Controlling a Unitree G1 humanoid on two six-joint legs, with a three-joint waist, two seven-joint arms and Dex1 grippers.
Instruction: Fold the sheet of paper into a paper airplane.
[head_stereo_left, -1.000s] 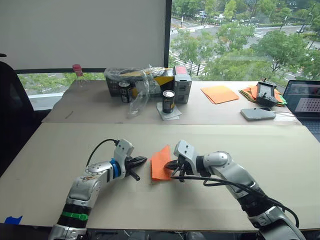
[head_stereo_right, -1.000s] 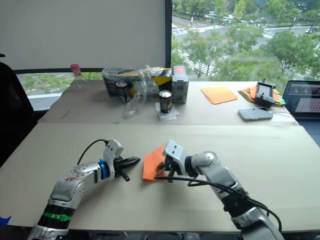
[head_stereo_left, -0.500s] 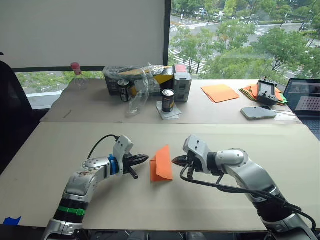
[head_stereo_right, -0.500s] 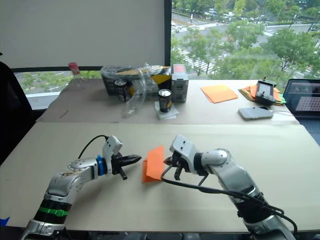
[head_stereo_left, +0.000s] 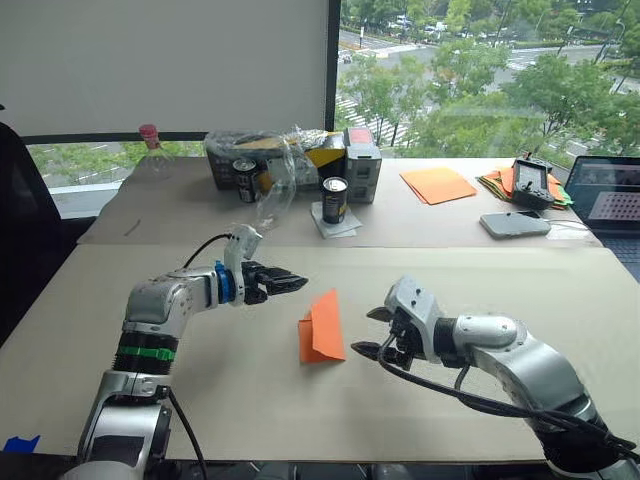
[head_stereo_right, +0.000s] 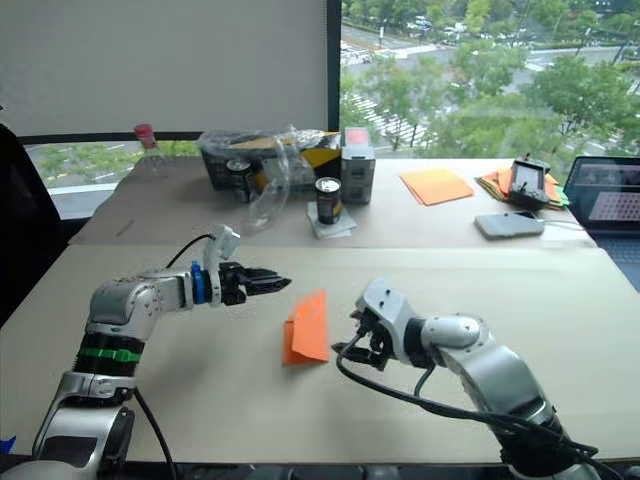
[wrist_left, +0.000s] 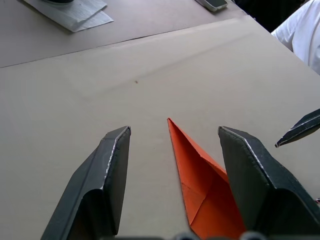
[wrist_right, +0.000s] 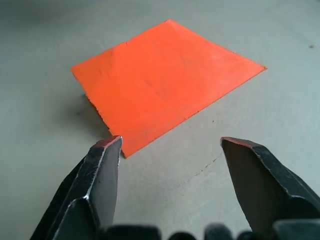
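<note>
Matte beige tabletop (head_stereo_left: 120, 330) bears a creased, pointed orange sheet of paper (head_stereo_left: 322, 327) between wide-spread left gripper (head_stereo_left: 293, 283) and right gripper (head_stereo_left: 374, 332).

Cut off and hidden parts around the sheet of paper (wrist_left: 202, 187)

The sheet's near end is running off the left wrist picture's edge, one corner sitting behind a finger (wrist_left: 260, 180); a phone (head_stereo_left: 610, 205) beyond it is getting cropped.

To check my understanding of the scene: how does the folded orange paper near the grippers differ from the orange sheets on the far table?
The sheet of paper is brighter, folded to a point and partly raised; the orange sheets are paler, flat and unfolded. The first lies between both open grippers, the others beside the multicoloured pile. Both are orange paper.
</note>
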